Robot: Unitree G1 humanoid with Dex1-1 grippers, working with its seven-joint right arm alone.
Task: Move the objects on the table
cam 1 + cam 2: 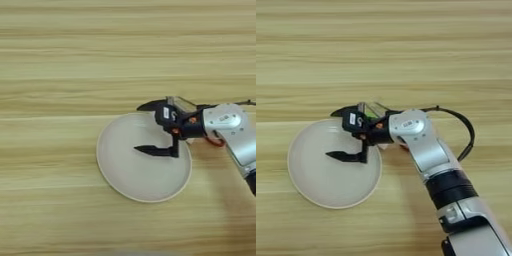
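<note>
My right gripper (138, 127) hangs over the upper right part of a round white plate (125, 175) on the tan wooden table (60, 60). Its two black fingers are spread wide, one near the plate's far rim and one over its middle, with nothing between them. The plate looks bare. Just behind the gripper's body lies a small flat object (372, 108) with a hint of green, mostly hidden by the gripper. The silver forearm (426, 145) comes in from the lower right.
A black cable (468, 132) loops off the forearm to the right. The plate (311, 185) sits at the table's near middle, with bare wood around most of it.
</note>
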